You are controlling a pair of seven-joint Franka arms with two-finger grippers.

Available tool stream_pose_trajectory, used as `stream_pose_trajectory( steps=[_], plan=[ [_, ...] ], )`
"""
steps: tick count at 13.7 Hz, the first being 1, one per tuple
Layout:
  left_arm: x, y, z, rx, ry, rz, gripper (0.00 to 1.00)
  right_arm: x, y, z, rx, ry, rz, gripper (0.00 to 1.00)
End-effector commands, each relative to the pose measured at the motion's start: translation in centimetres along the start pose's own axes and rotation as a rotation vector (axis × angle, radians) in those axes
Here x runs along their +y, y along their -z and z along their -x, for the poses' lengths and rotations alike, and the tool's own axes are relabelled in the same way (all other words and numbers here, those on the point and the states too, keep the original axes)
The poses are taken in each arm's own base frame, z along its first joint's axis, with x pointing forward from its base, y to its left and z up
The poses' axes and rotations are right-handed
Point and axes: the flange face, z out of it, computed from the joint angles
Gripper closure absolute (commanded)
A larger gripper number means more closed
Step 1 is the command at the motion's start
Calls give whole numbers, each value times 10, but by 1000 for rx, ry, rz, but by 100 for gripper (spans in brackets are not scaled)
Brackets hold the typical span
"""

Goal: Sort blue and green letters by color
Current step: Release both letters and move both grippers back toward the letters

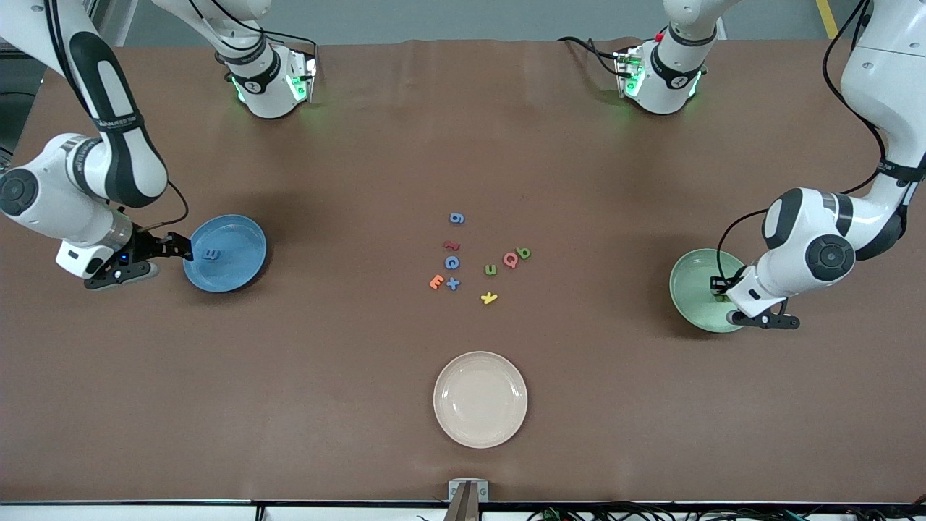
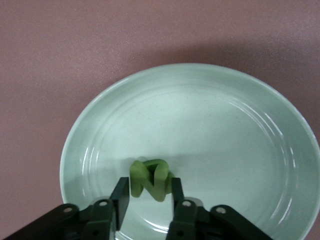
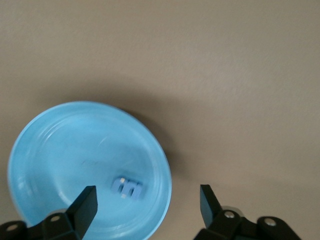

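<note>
My left gripper (image 2: pixel 149 184) hangs low over the green plate (image 2: pixel 210 125), its fingers narrowly apart on either side of a green N (image 2: pixel 150 176). The N rests on another green piece in that plate (image 1: pixel 693 278). My right gripper (image 3: pixel 147 192) stands wide open over the rim of the blue plate (image 3: pixel 45 145), where a blue 3 (image 3: pixel 127 187) lies flat (image 1: pixel 210 254). At the table's middle lie a blue 6 (image 1: pixel 456 218), blue C (image 1: pixel 451 263), blue + (image 1: pixel 453 284), green u (image 1: pixel 490 269) and green b (image 1: pixel 524 252).
Among the letters lie an orange E (image 1: pixel 436 282), a pink Q (image 1: pixel 511 258), a yellow k (image 1: pixel 489 297) and a dark red squiggle (image 1: pixel 452 245). A cream plate (image 1: pixel 480 399) sits nearer the front camera than the letters.
</note>
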Motion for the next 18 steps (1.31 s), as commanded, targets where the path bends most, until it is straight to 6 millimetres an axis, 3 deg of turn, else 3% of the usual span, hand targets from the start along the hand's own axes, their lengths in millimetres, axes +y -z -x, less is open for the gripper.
stream_pose_trajectory(
  steps=[1,3,4,6,9,14,18],
  plan=[
    [2,2,-3,12,5,-9,48,-7,27,-13,-71,-86,-37,0],
    [3,1,-3,11,9,-7,29,-32,34,-24,-91,-146,-35,0],
    [4,4,-3,13,2,-10,0,-42,38,-29,-101,-179,-34,0],
    [9,13,-5,23,-2,-14,0,-70,57,-46,-149,-264,-29,0],
    [41,37,-13,59,7,5,0,-106,72,-64,-163,-344,-4,0],
    [145,66,-11,90,184,67,0,-159,79,-84,-145,-419,26,0],
    [225,62,8,65,339,77,1,-216,78,-101,-131,-472,47,0]
  ],
)
